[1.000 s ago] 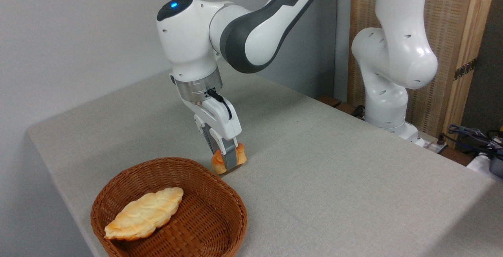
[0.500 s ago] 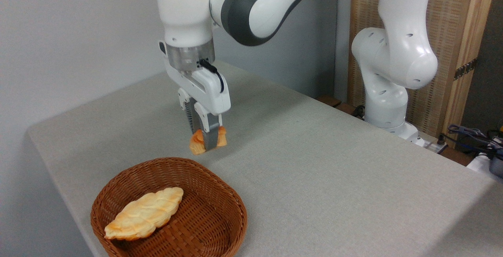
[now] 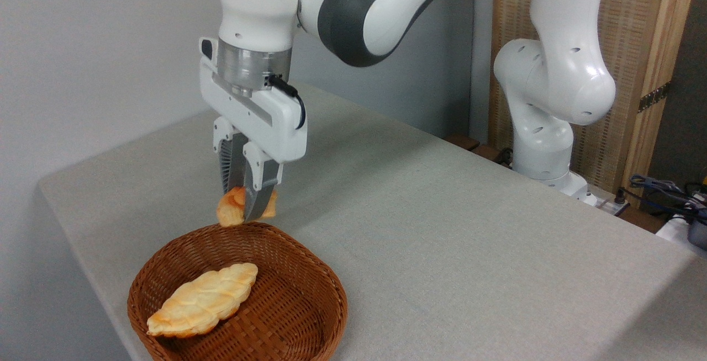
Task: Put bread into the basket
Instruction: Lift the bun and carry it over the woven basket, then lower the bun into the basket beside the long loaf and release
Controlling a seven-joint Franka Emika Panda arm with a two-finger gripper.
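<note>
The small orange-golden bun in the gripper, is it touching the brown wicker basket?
No. In the fixed camera view the bun, clamped in the gripper, overlaps the far rim of the basket; but it is lifted above it.

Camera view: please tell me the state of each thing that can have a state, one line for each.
Small round orange-golden bun: held in the air, above the basket's far rim.
Two-finger gripper: shut on the bun.
Shallow oval reddish-brown wicker basket: on the table, upright, holding one loaf.
Long pale braided loaf: lying inside the basket.
</note>
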